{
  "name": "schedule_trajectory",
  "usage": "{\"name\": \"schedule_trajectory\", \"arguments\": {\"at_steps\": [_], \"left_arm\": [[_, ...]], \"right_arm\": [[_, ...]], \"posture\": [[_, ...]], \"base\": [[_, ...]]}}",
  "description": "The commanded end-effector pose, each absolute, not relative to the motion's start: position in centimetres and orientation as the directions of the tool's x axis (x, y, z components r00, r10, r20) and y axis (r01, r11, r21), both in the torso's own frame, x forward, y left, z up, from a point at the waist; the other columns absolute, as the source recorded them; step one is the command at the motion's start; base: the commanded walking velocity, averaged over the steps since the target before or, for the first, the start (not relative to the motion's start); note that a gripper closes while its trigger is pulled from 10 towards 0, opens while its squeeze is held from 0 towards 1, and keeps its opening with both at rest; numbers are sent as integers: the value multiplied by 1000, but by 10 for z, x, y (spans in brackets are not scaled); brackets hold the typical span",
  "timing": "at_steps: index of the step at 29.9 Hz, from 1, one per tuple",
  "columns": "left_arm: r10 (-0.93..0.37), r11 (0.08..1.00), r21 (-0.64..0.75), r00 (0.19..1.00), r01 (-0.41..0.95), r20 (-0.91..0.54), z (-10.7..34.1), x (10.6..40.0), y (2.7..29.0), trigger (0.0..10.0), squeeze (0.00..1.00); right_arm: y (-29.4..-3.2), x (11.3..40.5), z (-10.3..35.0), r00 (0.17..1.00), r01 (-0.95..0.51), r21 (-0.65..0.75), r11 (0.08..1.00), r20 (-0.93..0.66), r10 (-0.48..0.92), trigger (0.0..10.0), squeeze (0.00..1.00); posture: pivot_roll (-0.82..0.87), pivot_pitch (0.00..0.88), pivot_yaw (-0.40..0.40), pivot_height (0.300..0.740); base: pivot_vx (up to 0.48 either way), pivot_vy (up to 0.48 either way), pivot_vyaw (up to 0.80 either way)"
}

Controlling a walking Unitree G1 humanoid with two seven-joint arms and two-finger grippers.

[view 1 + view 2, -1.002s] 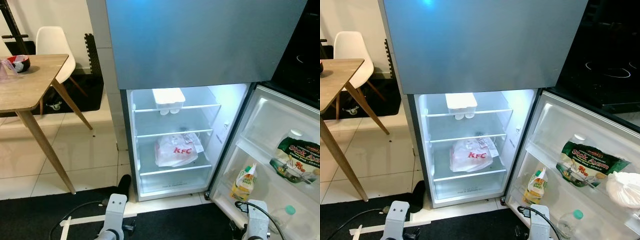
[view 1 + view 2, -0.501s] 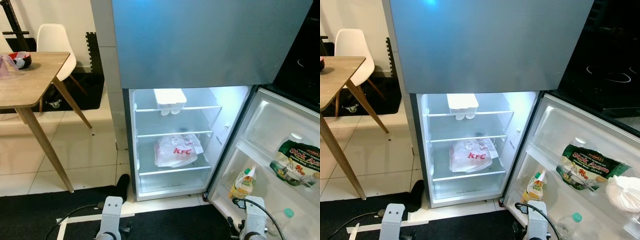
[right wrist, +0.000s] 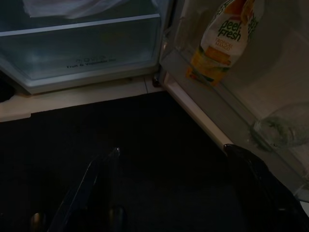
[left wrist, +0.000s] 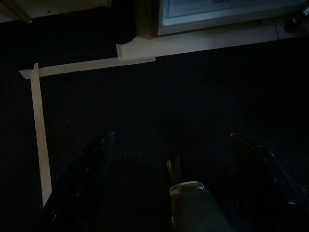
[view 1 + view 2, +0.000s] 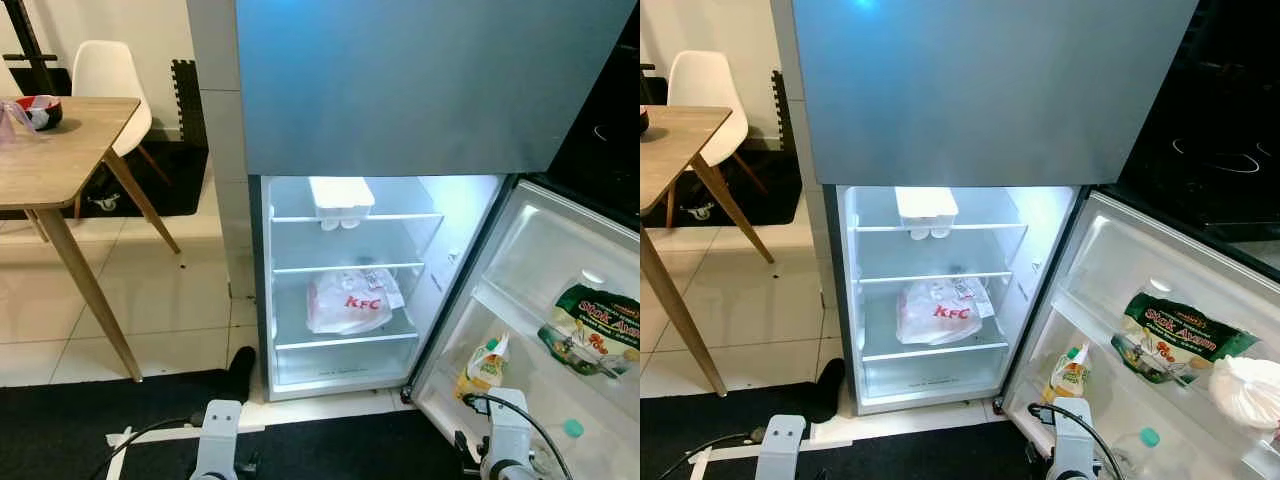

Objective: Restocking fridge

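Fridge [image 5: 345, 290] directly ahead, lower door [image 5: 1160, 330] swung wide toward the right. Nearest, both arms hanging low over dark carpet [image 4: 193, 96]: left gripper [image 4: 171, 193] with fingers spread, empty, above strips of pale tape [image 4: 41, 125]; right gripper [image 3: 169, 193] likewise spread and empty, beside the door's lowest bin. Juice pouch [image 3: 217, 43] and clear bottle [image 3: 282, 128], possibly water, in door bins; green packet [image 5: 1170, 335] higher up. Farther in, white KFC bag [image 5: 350, 300] on lower shelf, white tray [image 5: 340, 195] on top shelf. Off left, wooden table [image 5: 60, 165], white chair [image 5: 105, 85].
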State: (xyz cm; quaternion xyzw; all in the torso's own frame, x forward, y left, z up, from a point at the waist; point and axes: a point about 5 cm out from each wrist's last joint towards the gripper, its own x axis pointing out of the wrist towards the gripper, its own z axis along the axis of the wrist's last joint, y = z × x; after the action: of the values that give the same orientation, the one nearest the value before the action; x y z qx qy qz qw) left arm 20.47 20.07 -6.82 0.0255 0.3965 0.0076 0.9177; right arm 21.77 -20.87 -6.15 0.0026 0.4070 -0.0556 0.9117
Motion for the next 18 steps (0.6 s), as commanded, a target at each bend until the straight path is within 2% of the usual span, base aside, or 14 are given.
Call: {"name": "schedule_trajectory", "arguments": {"at_steps": [1, 5, 8, 10, 18], "left_arm": [[39, 998, 66, 676, 14, -736, -69, 203, 206, 10000, 0], [51, 998, 56, 670, -14, -740, -70, 201, 206, 10000, 0], [6, 996, 60, 651, 61, -759, -72, 199, 198, 10000, 0], [6, 996, 58, 647, 60, -762, -73, 199, 198, 10000, 0], [27, 999, 42, 658, 7, -752, -72, 200, 197, 10000, 0]], "right_arm": [[-210, 220, -60, 663, 104, -43, 994, -742, -101, 10000, 0], [-210, 219, -61, 656, 89, -48, 995, -749, -95, 10000, 0], [-207, 213, -65, 650, 118, -43, 992, -752, -110, 10000, 0], [-207, 211, -66, 645, 113, -46, 992, -756, -109, 10000, 0], [-201, 208, -69, 630, 98, -37, 995, -772, -90, 10000, 0]], "posture": [[66, 0, -102, 738], [54, 0, -81, 738], [40, 0, -74, 738], [39, 0, -76, 738], [33, 0, -78, 738]], "base": [[0, 0, 0], [0, 0, 0], [0, 0, 0], [0, 0, 0], [0, 0, 0]]}}
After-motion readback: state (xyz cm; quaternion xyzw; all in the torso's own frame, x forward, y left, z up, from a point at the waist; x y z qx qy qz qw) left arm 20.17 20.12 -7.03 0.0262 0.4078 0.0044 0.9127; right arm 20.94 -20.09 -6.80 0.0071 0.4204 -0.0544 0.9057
